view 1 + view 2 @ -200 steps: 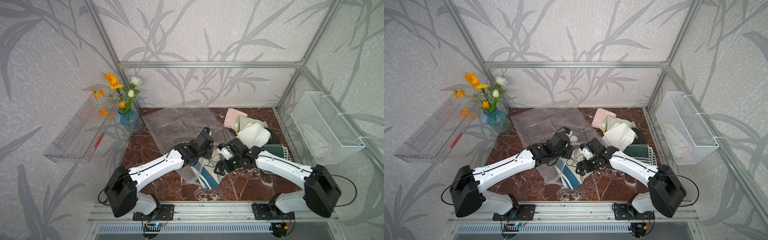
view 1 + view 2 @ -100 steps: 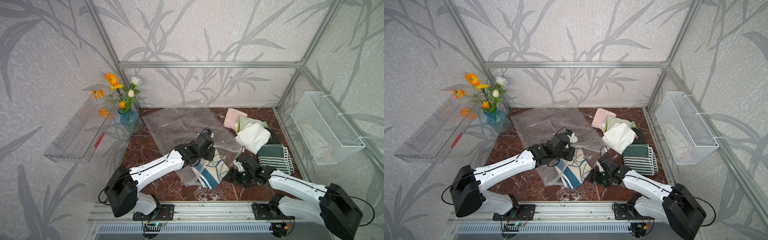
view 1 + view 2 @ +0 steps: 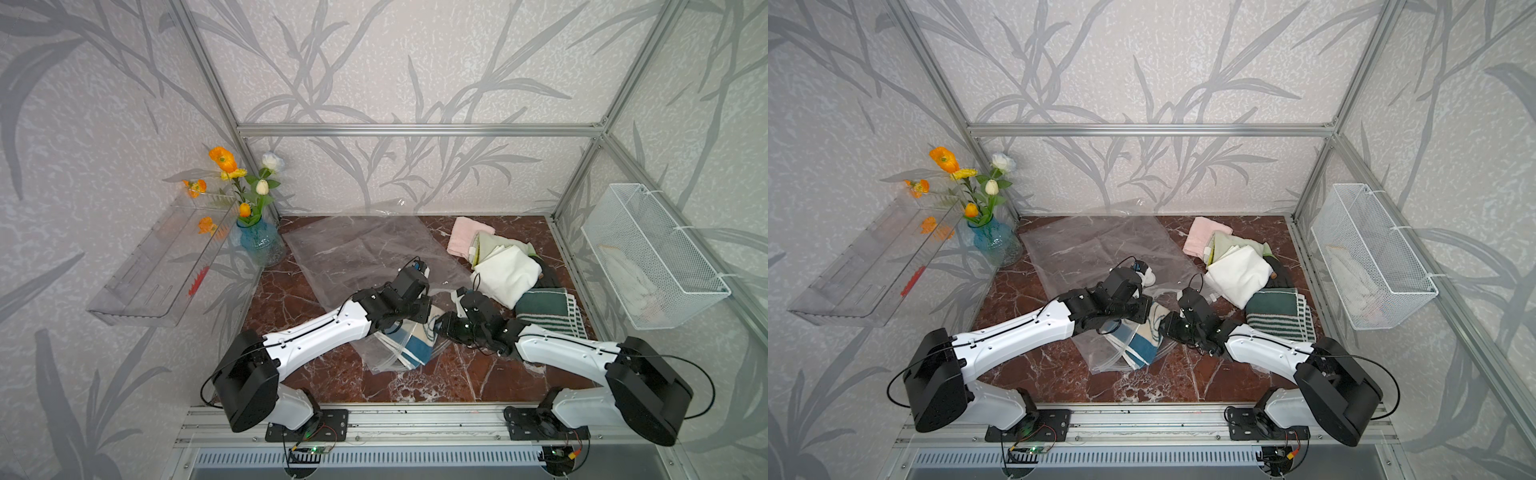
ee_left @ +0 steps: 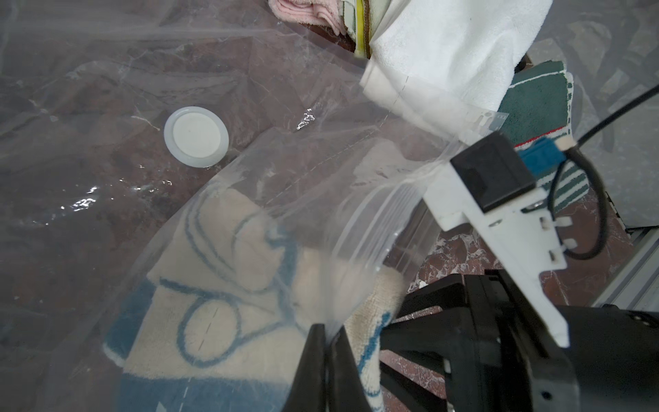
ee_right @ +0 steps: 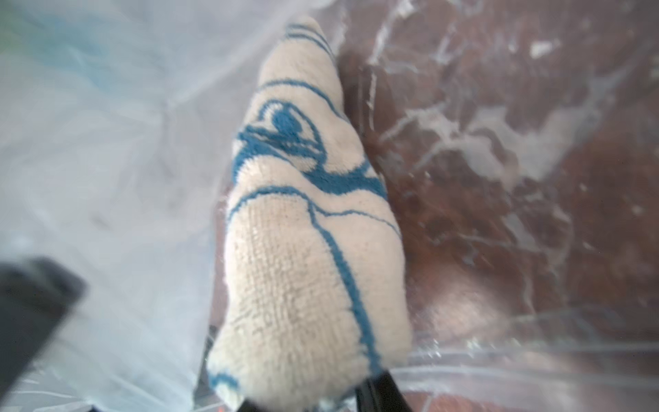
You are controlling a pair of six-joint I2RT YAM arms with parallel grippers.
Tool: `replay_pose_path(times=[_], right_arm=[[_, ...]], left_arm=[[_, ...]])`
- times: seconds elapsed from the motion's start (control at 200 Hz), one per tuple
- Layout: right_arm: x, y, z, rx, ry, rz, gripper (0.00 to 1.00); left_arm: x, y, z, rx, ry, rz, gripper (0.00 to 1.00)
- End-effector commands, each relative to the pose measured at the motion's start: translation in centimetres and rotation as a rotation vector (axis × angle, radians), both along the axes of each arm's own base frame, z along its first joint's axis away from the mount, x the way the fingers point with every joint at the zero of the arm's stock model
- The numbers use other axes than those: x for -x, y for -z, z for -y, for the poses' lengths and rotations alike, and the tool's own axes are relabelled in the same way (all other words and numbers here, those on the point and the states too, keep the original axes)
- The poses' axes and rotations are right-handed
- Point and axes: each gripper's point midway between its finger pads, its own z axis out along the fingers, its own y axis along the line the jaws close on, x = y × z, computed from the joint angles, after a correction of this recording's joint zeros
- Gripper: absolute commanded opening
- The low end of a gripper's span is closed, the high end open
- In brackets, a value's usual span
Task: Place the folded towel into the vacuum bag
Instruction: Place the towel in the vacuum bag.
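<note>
Feeding towel (image 3: 417, 350) into bag (image 3: 357, 253) on desk (image 3: 291, 297).
Left jaws are clenching the bag's lip; right jaws are pinching the half-inserted towel's end; next likely calls for pushing deeper.

Clear plastic vacuum bag (image 3: 365, 253) lies mid-counter (image 3: 291, 299), back wall to front. Cream-and-blue folded towel (image 3: 415, 351) sits in its near end, right end at the mouth. Right of the bag: white folded towel (image 3: 505, 276) piled on others, pink towel (image 3: 465, 235) behind, green striped towel (image 3: 548, 307) in front. Blue glass vase (image 3: 259, 245) back-left. White wire basket (image 3: 648, 257) on right wall, clear plastic shelf (image 3: 158, 266) on left wall.
</note>
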Motion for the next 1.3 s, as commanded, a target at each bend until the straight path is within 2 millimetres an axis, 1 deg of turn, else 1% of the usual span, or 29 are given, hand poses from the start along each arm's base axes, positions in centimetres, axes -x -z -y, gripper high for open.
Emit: replay_pose_path(times=[0.0,0.045,0.12,0.16,0.255,0.34,0.395,0.45,0.485,0.505,0.51,0.52,0.575,0.605,0.695,0.745,0.82,0.9,0.98,1.035,1.145,1.22,1.3], right_arm=[[-2.7,-1.2,-1.3,-0.006,0.033,0.082,0.35],[-2.9,-0.5,-1.3,-0.011,0.047,0.077,0.41],[-2.3,1.3,-1.1,-0.027,0.058,0.043,0.56],[-1.9,1.9,-1.1,-0.037,0.064,0.033,0.62],[-1.1,2.8,-1.4,-0.045,0.065,0.034,0.7],[-1.1,3.2,-2.4,-0.054,0.061,0.041,0.71],[-1.5,3.6,-3.2,-0.072,0.069,0.04,0.7],[-2.2,4.0,-3.9,-0.102,0.087,0.04,0.65],[-2.6,4.1,-4.4,-0.127,0.093,0.045,0.6],[-3.0,3.5,-4.7,-0.152,0.097,0.057,0.57],[-3.0,4.0,-4.7,-0.146,0.099,0.05,0.56],[-3.1,4.4,-4.8,-0.145,0.1,0.047,0.54],[-3.7,4.2,-5.8,-0.171,0.091,0.057,0.43],[-4.3,3.2,-6.7,-0.205,0.081,0.086,0.4],[-5.3,1.9,-9.0,-0.234,0.029,0.109,0.32],[-5.5,1.5,-9.9,-0.246,0.014,0.113,0.31],[-5.9,1.6,-10.6,-0.26,0.008,0.107,0.29],[-6.2,2.2,-11.1,-0.276,0.012,0.098,0.29],[-6.1,2.6,-12.4,-0.301,-0.019,0.077,0.26],[-5.5,3.5,-13.1,-0.303,-0.037,0.052,0.25],[-4.4,5.3,-13.2,-0.3,-0.024,0.012,0.22],[-4.5,5.9,-13.6,-0.311,-0.015,-0.004,0.21],[-5.1,6.2,-14.1,-0.301,-0.008,-0.001,0.21]], left_arm=[[-0.4,-0.2,0.5,0.004,0.008,0.022,0.0],[-0.5,-0.3,0.5,0.0,0.005,0.028,0.0],[-0.7,-0.4,0.4,-0.004,0.001,0.032,0.0],[-0.7,-0.3,0.4,-0.005,-0.001,0.034,0.0],[-0.9,-0.2,0.5,-0.007,-0.006,0.039,0.0],[-1.3,-0.5,0.7,-0.006,-0.009,0.047,0.0],[-1.5,-1.0,0.9,-0.007,-0.008,0.054,0.0],[-1.7,-1.4,1.1,-0.001,-0.009,0.061,0.0],[-1.7,-1.6,1.1,-0.001,-0.009,0.063,0.0],[-1.8,-1.7,1.1,0.001,-0.009,0.065,0.0],[-1.7,-1.8,1.1,0.002,-0.009,0.066,0.0],[-1.8,-1.8,1.1,0.001,-0.009,0.066,0.0],[-1.8,-1.9,1.1,-0.003,-0.008,0.069,0.0],[-1.8,-1.9,1.0,-0.007,-0.007,0.068,0.0],[-1.7,-1.8,0.8,-0.018,-0.009,0.067,0.0],[-1.6,-1.8,0.6,-0.025,-0.01,0.068,0.0],[-1.6,-1.6,0.0,-0.046,-0.021,0.069,0.0],[-1.5,-1.5,-0.4,-0.051,-0.028,0.073,0.0],[-1.7,-1.6,-0.3,-0.038,-0.031,0.086,0.0],[-1.9,-2.0,-0.2,-0.029,-0.033,0.093,0.0],[-2.2,-2.9,0.0,-0.028,-0.037,0.11,0.0],[-2.5,-3.6,0.2,-0.008,-0.042,0.126,0.0],[-2.3,-4.8,0.8,0.034,-0.02,0.136,0.0]])
